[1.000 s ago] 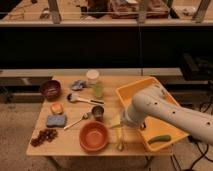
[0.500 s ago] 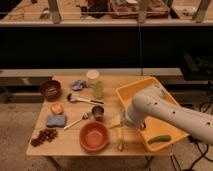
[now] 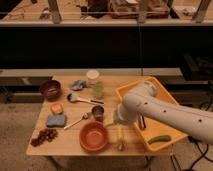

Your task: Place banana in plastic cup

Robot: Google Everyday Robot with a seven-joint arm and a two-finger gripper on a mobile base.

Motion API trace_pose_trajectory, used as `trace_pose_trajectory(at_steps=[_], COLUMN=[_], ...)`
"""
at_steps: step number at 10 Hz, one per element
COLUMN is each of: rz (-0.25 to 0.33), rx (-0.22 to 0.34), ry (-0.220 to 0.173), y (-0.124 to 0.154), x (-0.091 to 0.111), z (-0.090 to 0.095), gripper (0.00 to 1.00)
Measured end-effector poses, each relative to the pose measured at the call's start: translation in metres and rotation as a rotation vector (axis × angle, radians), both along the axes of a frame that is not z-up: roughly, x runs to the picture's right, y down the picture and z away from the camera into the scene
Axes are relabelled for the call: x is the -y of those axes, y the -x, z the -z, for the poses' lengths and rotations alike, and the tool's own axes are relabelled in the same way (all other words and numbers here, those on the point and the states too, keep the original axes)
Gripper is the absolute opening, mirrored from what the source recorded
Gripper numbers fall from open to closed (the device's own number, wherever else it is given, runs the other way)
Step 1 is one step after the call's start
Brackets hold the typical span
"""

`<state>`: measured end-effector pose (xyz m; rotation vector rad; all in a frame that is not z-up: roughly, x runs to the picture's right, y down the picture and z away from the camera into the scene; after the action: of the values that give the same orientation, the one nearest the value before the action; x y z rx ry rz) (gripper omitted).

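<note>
The banana (image 3: 120, 136) is slim and pale yellow. It lies on the wooden table (image 3: 70, 145) just right of the orange bowl (image 3: 93, 136), pointing toward the front edge. The plastic cup (image 3: 95, 84), tall and translucent yellow-green with a whitish top, stands upright at the back middle of the table. My gripper (image 3: 114, 122) is at the end of the white arm (image 3: 160, 112), well above the table, over the banana's far end and right of a small dark metal cup (image 3: 98, 113). The plastic cup is well behind the gripper.
An orange tray (image 3: 131, 90) on the right holds a green cucumber-like piece (image 3: 159, 139) under my arm. A dark red bowl (image 3: 50, 89), grey cloth (image 3: 78, 85), ladle (image 3: 82, 99), spoon (image 3: 77, 121), blue sponge (image 3: 56, 120) and grapes (image 3: 44, 136) lie on the left.
</note>
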<state>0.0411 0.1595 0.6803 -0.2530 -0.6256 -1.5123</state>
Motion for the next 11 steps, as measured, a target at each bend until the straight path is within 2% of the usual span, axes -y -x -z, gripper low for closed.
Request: trace_pose_trajectory(at_steps=[2, 3, 4, 6, 7, 9, 10, 11], rz=[0.049, 0.058, 0.060, 0.042, 0.013, -0.027, -0.040, -0.041], rx=[0.008, 0.002, -0.018, -0.056, -0.081, -0.121, -0.143, -0.156], ry=[-0.032, -0.043, -0.054, -0.056, -0.050, -0.046, -0.044, -0.043], y=[0.027, 0.032, 0.036, 0.027, 0.013, -0.010, -0.016, -0.018], x=[0.007, 0.009, 0.007, 0.002, 0.001, -0.002, -0.005, -0.008], z=[-0.004, -0.012, -0.026, -0.048, -0.057, -0.067, -0.071, -0.074], gripper=[0.73, 0.73, 0.73, 0.73, 0.71, 0.56, 0.52, 0.54])
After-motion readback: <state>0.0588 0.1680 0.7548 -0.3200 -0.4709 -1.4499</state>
